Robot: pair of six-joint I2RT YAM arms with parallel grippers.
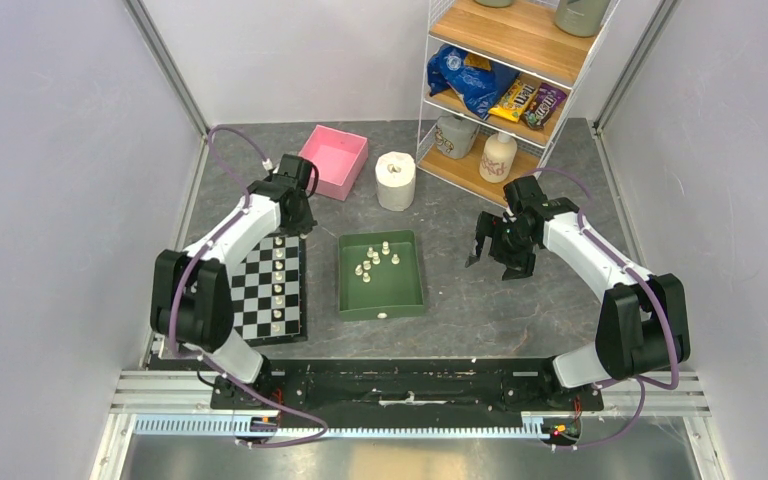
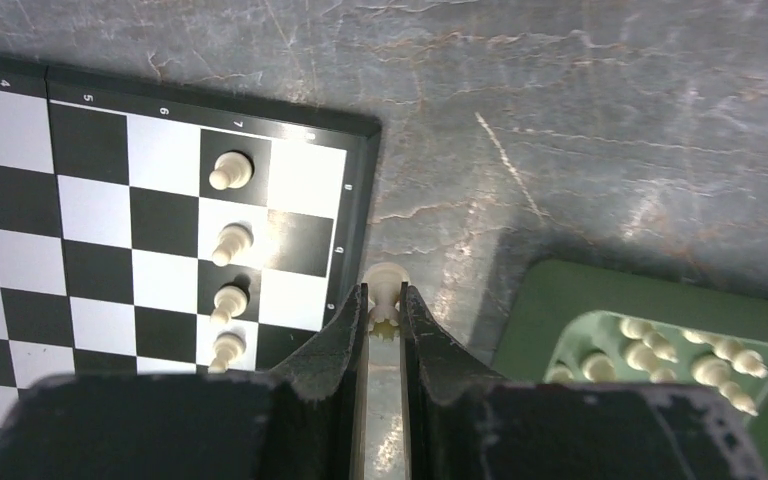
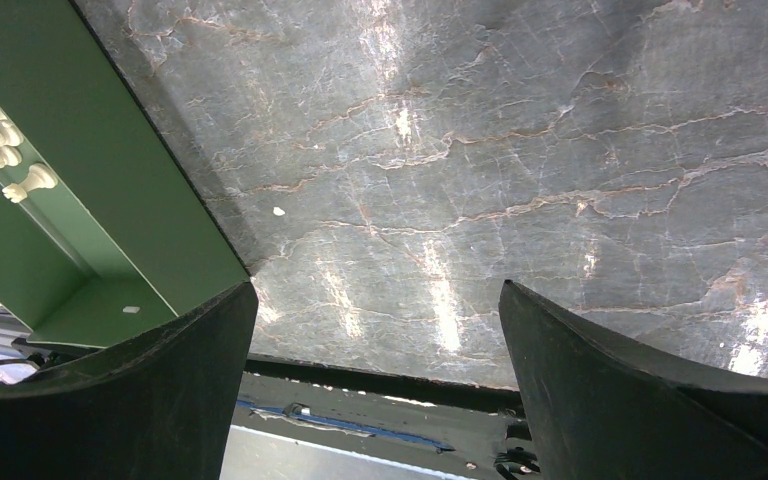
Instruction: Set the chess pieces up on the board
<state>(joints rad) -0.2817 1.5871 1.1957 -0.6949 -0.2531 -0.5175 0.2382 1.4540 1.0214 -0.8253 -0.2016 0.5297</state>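
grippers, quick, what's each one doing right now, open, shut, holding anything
left gripper: closed, holding a cream chess piece
right gripper: open, holding nothing

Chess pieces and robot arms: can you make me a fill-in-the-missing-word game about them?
1. The left gripper is shut on a small cream-white ____.
2. The loose chess pieces lie in the ____ tray.
3. The right gripper is ____ and holds nothing.
4. The white paper roll stands next to the ____ box.

Missing words: chess piece; green; open; pink.
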